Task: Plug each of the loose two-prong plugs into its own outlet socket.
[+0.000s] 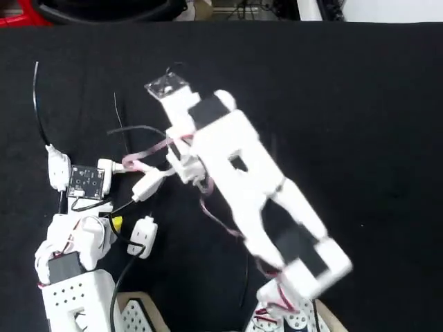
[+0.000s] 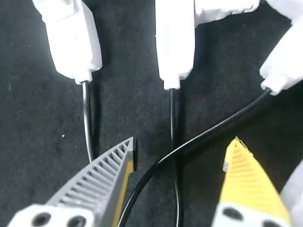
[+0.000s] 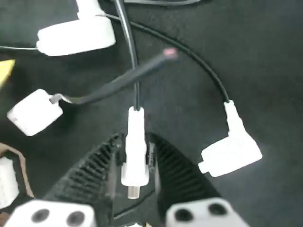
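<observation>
Cables [image 1: 121,131] run black over the dark table [image 1: 360,104] in the high view. The right arm [image 1: 235,159] lies slantwise across the middle, and the left arm [image 1: 69,263] sits at the near left corner. By the right arm's far end a slim plug [image 1: 147,184] shows white against the cloth. A second white connector [image 1: 142,235] rests closer to the left arm. How the fingers stand is unclear from this height; the wrist views settle it.

In the left wrist view the left gripper [image 2: 183,144] is spread wide and holds nothing, its grey finger [image 2: 104,175] and yellow finger [image 2: 246,175] well apart. A black lead [image 2: 203,135] crosses the gap between the tips and runs to a white piece [image 2: 284,71] at the edge. Beyond the tips two long white bodies [image 2: 73,42] lie side by side on the table, each with a thin black wire leaving its near end.

In the right wrist view the right gripper [image 3: 134,142] pinches the slim plug [image 3: 134,161], with its black ribbed fingers [image 3: 94,170] pressed against both sides. The plug is narrow, straight and white, and its cable leaves away from the wrist. Just beside it an angled plug [image 3: 232,153] lies loose on the table; it is L-shaped and on its own lead. Farther off lie a flat white housing [image 3: 75,35] and a small white block [image 3: 33,113].
</observation>
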